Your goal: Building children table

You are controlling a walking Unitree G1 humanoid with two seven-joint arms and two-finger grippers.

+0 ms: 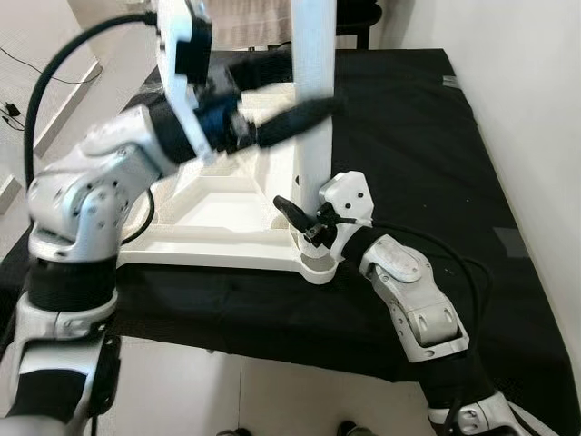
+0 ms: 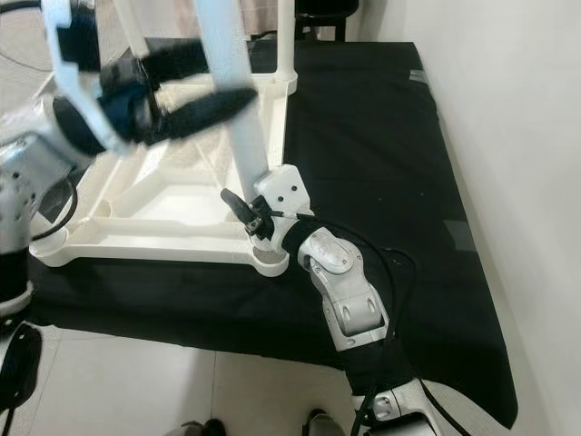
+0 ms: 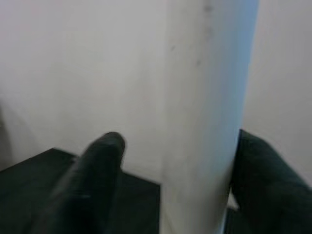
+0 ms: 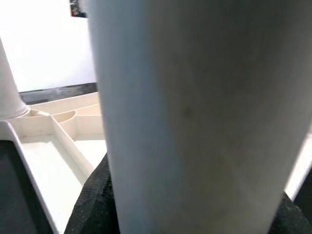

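Observation:
The white children's table top (image 1: 209, 247) lies upside down on a black cloth (image 1: 408, 136). A thick white table leg (image 1: 316, 168) stands upright in its near right corner. My left gripper (image 1: 313, 84) is open high up on this leg, one black finger on each side; in the left wrist view one finger (image 3: 92, 185) stands apart from the leg (image 3: 209, 112) and the other touches it. My right gripper (image 1: 309, 220) is shut on the leg's base just above the corner socket, with its fingers (image 4: 95, 195) pressed against the leg (image 4: 195, 112).
Another white leg (image 2: 285, 36) stands in the far right corner and a thinner one (image 2: 134, 32) at the back left. A white wall (image 1: 536, 109) runs close along the right. Light floor tiles (image 1: 272, 391) lie below the cloth's front edge.

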